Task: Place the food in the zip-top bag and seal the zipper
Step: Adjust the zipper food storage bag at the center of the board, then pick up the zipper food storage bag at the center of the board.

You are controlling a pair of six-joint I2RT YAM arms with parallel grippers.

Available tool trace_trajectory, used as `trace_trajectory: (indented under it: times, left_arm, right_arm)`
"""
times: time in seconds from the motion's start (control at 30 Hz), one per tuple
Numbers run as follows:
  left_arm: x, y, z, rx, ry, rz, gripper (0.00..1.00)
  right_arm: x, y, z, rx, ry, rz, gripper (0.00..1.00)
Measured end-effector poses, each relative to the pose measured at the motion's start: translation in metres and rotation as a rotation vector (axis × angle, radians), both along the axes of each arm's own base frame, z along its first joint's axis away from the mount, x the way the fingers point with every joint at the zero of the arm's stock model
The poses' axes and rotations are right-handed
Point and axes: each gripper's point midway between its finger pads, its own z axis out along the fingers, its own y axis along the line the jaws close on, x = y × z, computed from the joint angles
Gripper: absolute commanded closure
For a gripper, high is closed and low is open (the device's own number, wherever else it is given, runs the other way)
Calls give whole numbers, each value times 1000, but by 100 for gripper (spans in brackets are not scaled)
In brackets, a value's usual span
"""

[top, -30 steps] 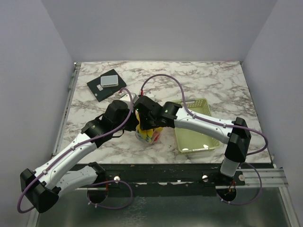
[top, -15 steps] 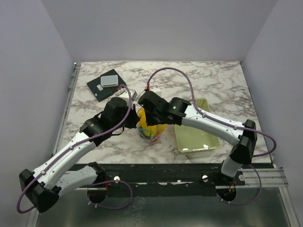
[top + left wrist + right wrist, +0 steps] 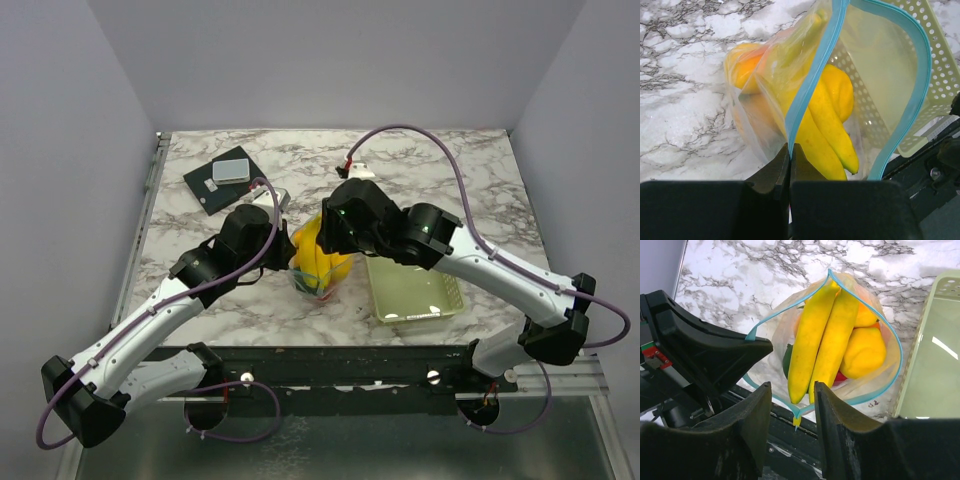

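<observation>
— Step in hand?

— Filling, by the look of it at its end. Clear zip-top bag (image 3: 757,115) standing open-mouthed near the front middle of the table, just beside a pale green mesh basket (image 3: 942,70). Inside: two yellow toy bananas (image 3: 810,345) upright, a lemon-like yellow piece (image 3: 865,352), an orange ball (image 3: 745,65), and a red piece (image 3: 840,376) glimpsed underneath. All food in sight inside the bag.

— Grippers?

— Clenched on the light blue zipper (image 3: 809,82) midway along one side of the mouth: left gripper (image 3: 790,150), holding the bag up. Parted, with nothing between the fingers: right gripper (image 3: 792,390), hovering directly over the mouth, banana tops just below.

— Next move?

— Probably sealing. Calls for lifting the right gripper away from the bananas, then pinching the two blue lips together beside the left gripper and running along the strip. Likely snag: banana tips reaching close to the mouth, apt to block the closure unless pushed lower.

— Surface and room?

— White marble-patterned tabletop (image 3: 290,150) with grey veining. Dark flat board (image 3: 205,195) carrying a small grey block (image 3: 232,168) at the far left. Plain pale lilac-grey walls (image 3: 330,60) on three sides.
</observation>
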Motion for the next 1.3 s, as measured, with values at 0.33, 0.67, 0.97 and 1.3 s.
trace_trajectory:
  times: [0.33, 0.67, 0.97, 1.3]
  left_arm:
    - [-2, 0, 4, -33, 11, 22, 100]
    - [-6, 2, 13, -95, 18, 63, 100]
    - [-10, 5, 0, -100, 51, 86, 100]
    - [-10, 5, 2, -108, 47, 88, 100]
  right_arm:
    - [-25, -18, -12, 36, 20, 68, 51]
    - [-73, 0, -42, 14, -8, 217, 48]
    - [-85, 0, -79, -6, -38, 179, 48]
    - [-95, 25, -92, 9, -72, 127, 51]
